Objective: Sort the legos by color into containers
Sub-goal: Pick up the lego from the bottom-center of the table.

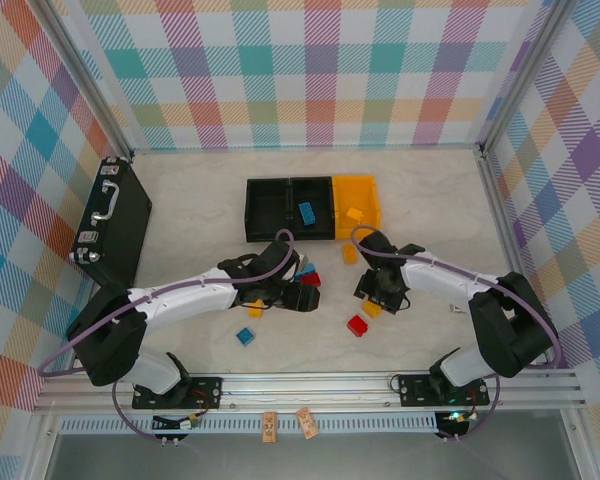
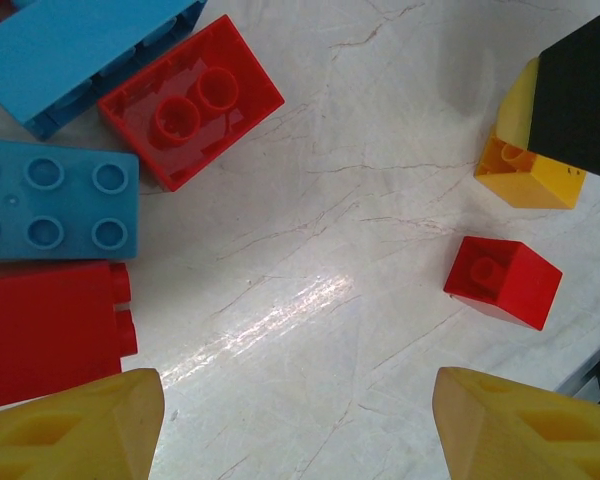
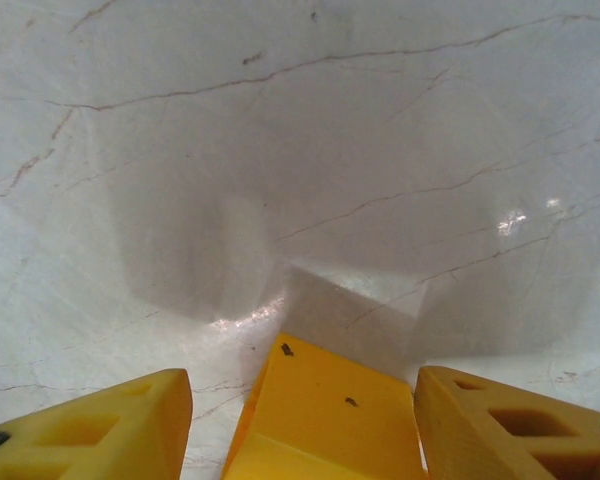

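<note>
The right gripper (image 3: 302, 420) is sitting around a yellow brick (image 3: 325, 395) on the table (image 3: 280, 150); I cannot tell if it is pinching yet. If it squeezes crooked, it might flick the brick away. The left gripper (image 2: 298, 400) is hanging spread wide.

robot lab test cell: marble-look desk (image 1: 430, 200) walled by plaid backdrop panels (image 1: 320, 70) on aluminium framing (image 1: 310, 385); left arm (image 1: 180, 298) and right arm (image 1: 450, 280) bolted on.

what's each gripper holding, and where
Left gripper: nothing, open. Right gripper: yellow brick between its fingers, across its sides, with a gap at one finger; grip cannot be told.
</note>
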{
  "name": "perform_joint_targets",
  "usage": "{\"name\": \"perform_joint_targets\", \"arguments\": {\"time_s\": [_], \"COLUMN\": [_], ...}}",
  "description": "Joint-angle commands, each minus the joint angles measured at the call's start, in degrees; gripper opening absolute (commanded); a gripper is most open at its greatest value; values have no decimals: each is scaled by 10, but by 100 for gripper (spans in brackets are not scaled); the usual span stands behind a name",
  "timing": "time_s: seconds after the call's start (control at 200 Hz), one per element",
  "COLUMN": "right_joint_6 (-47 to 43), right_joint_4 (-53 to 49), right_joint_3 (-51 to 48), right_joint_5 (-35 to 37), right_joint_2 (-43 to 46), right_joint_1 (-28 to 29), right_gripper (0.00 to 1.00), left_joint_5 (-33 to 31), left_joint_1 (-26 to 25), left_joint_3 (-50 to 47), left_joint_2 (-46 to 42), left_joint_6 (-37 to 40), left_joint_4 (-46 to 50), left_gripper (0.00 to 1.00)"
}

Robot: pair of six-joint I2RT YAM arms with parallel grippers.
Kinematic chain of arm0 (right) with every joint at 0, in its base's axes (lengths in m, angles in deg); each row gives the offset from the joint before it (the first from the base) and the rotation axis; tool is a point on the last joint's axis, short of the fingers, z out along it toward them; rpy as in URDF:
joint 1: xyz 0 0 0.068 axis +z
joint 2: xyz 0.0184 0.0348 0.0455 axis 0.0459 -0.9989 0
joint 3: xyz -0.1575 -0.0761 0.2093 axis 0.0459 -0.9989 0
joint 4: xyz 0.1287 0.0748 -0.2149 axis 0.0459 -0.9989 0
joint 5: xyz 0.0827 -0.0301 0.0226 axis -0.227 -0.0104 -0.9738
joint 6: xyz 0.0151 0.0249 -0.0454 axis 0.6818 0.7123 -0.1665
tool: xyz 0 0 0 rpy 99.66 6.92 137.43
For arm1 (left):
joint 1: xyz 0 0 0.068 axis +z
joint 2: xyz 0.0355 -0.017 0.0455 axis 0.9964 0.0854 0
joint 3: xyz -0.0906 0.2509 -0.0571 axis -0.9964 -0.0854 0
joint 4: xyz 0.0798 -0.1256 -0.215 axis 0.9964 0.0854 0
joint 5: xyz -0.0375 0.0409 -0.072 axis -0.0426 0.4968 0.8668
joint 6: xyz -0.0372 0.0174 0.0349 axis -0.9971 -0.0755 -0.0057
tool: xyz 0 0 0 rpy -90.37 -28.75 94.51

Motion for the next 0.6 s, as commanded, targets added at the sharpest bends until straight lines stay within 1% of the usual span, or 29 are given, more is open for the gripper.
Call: {"name": "perform_joint_targets", "arguments": {"time_s": [0.0,0.06,0.155,0.275,0.36,0.49,0.595], "right_joint_6": [11,12,14,20,26,24,13], "right_joint_4": [-4,-6,-11,-14,-14,-11,-14], "right_joint_3": [-12,-14,-15,-20,-22,-18,-5], "right_joint_5": [-10,-12,-16,-13,-12,-8,-2], "right_joint_2": [3,2,0,1,4,7,8], "right_joint_1": [3,4,10,20,24,25,25], "right_gripper": [60,61,64,61,57,43,37], "left_joint_5": [-7,-7,-9,-9,-8,-8,-11], "left_joint_1": [-7,-8,-7,-8,-8,-7,-7], "left_joint_3": [12,11,13,12,10,10,10], "left_joint_2": [7,9,11,13,15,18,15], "left_joint_6": [0,-1,-3,-5,-8,-8,-10], "left_joint_4": [-5,-7,-9,-11,-14,-15,-16], "left_gripper": [71,71,71,71,71,71,71]}}
